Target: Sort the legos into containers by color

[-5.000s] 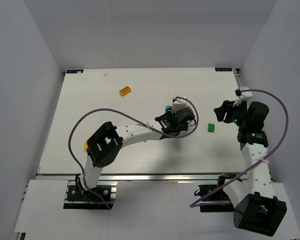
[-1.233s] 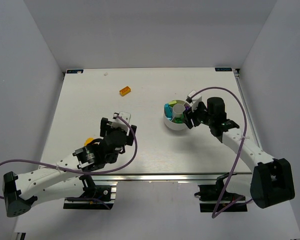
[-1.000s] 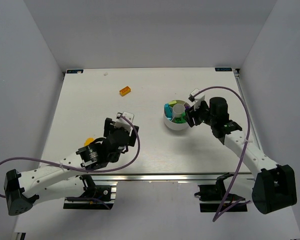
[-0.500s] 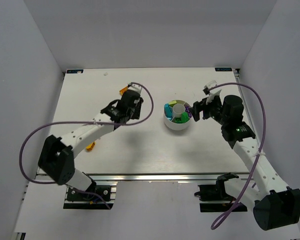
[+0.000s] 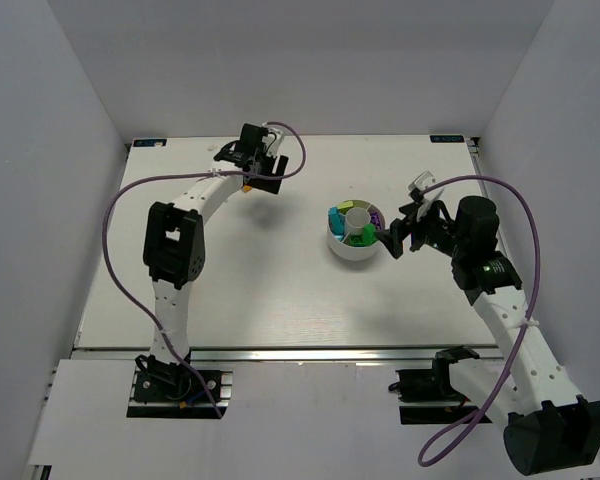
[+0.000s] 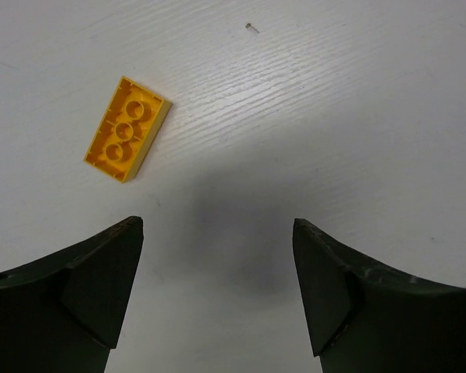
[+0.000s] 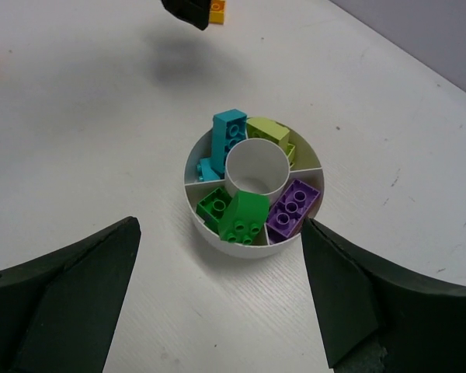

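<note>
Orange lego brick point(image 6: 127, 128) lies flat on the tabletop point(image 6: 357, 116), just ahead and to the left of the left pincer point(image 6: 217, 233). That pincer stands wide and empty, probably lining up to straddle the brick. The right pincer point(image 7: 219, 229) is equally wide and holds nothing. Straight ahead of it, the round white dish point(image 7: 245, 250) keeps the sorted legos point(image 7: 293, 208) in separate wedges: cyan, lime, green, purple.

white arm links point(image 5: 196, 194), black joint housings point(image 5: 170, 246), looping purple cables point(image 5: 113, 272), dark wedge-shaped fingers point(image 6: 97, 291)
</note>
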You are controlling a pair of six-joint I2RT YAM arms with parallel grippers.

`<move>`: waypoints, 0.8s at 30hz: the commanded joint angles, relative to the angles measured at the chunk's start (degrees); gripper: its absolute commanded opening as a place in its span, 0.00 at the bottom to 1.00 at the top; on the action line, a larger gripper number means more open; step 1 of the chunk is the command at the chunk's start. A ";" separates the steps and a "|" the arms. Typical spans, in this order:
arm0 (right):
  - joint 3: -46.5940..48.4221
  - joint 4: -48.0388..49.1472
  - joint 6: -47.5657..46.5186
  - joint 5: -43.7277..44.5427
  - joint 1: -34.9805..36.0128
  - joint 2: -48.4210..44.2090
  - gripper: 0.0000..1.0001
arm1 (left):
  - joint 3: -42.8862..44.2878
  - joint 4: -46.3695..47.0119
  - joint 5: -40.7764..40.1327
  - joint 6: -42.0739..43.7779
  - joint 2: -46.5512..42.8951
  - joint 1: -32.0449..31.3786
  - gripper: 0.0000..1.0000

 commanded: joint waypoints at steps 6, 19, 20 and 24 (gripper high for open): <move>1.71 -1.31 -1.23 -4.99 -0.67 -0.82 0.89 | 2.74 8.64 -1.54 11.50 4.94 0.98 0.87; 1.44 -1.66 -1.93 -5.09 -0.94 1.82 0.89 | 5.44 15.70 -7.17 17.14 12.85 3.17 0.88; 1.44 -1.75 -2.02 -5.00 -1.02 1.99 0.89 | 5.62 15.79 -7.00 16.97 13.37 3.17 0.87; 1.53 -1.84 -2.19 -4.82 -1.29 2.70 0.89 | 6.06 16.23 -4.55 17.41 14.52 4.92 0.88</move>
